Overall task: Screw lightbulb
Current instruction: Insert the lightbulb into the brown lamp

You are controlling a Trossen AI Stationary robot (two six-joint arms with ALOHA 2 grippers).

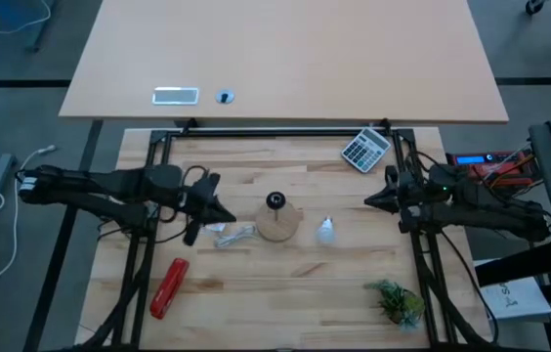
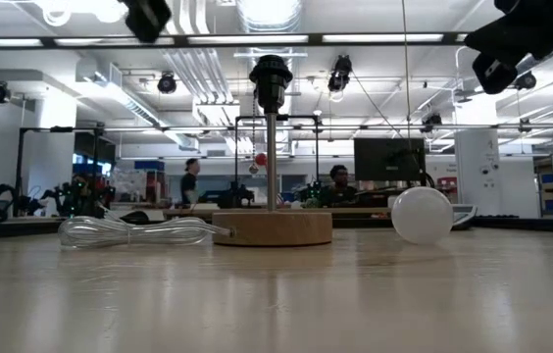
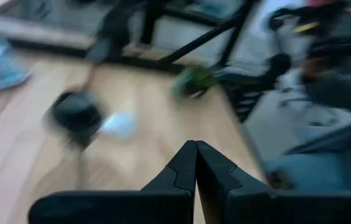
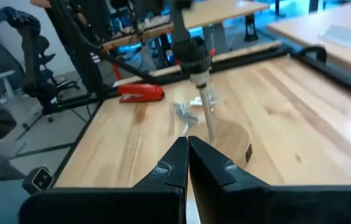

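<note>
The middle of the wooden table was the crowded part: the wooden disc with its upright black socket stood there, a clear coiled cord lay just beside it toward the left arm, and the lightbulb lay near it on the other side, apart from the base. Bare wood ran between bulb and disc. The left gripper, jaws shut, hung above the cord; the right gripper, also shut, sat well clear of the bulb with open table between. A red stapler, a green plant sprig and a calculator occupied the outer parts.
</note>
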